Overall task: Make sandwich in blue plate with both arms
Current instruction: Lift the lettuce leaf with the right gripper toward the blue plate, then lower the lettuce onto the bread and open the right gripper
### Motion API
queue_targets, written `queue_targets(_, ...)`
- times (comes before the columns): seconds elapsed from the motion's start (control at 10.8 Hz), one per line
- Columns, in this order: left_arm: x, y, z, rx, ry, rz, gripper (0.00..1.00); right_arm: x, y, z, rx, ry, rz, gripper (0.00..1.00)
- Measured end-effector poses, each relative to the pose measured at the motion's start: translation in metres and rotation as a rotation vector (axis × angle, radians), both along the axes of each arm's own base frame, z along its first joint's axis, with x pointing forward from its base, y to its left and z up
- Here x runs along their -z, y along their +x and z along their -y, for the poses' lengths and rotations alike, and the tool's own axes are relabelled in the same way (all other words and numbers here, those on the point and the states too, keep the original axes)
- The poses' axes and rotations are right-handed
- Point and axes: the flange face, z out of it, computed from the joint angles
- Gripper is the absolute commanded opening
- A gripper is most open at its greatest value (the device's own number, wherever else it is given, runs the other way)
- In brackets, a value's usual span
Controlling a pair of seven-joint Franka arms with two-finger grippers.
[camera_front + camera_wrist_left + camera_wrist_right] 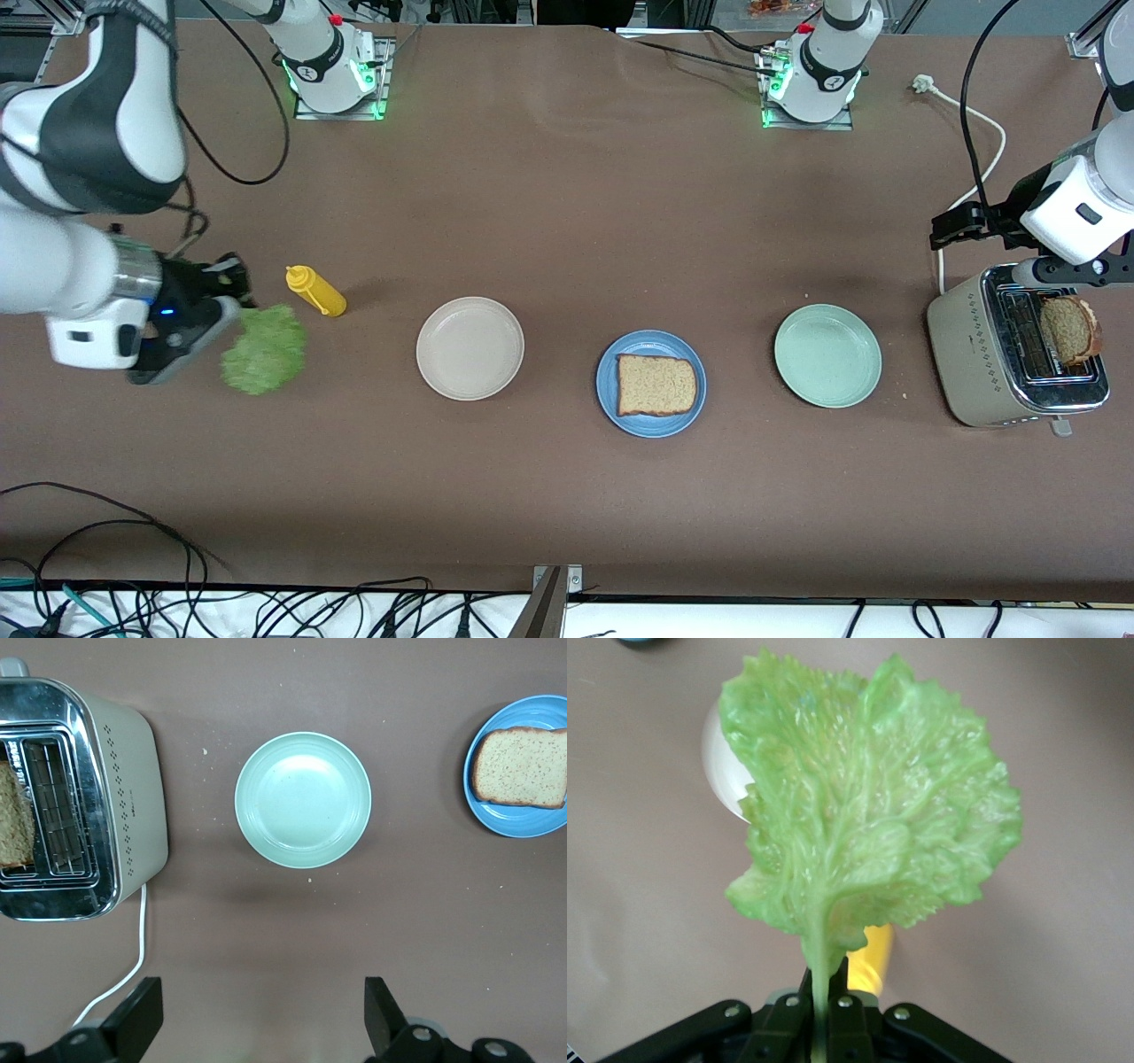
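- Gripping lettuce leaf (868, 806) by its stem: right gripper (824, 1014), jaws pinched, over table near mustard bottle (315, 291).
- Hovering near toaster (1010, 359): left gripper (261, 1014), jaws wide, empty.
- Lying on blue plate (651, 425): one bread slice (655, 385).

Looks like a robotics lab: arm bases (335, 66) bolted at twelve o'clock on a brown-covered table (567, 221), loose cables (266, 611) trailing at six o'clock.
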Motion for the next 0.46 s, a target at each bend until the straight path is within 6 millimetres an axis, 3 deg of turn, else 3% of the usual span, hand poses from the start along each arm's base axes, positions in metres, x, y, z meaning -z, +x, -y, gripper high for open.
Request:
queue_targets(0.28, 0.000, 0.000, 0.000, 0.000, 0.001, -0.002, 1.00, -0.016, -0.006, -0.119, -0.149, 0.121, 0.171, 0.00)
queue_targets(0.46, 0.001, 0.000, -0.001, -0.002, 0.003, -0.003, 1.00, -0.013, -0.016, -0.198, -0.218, 0.185, 0.282, 0.00)
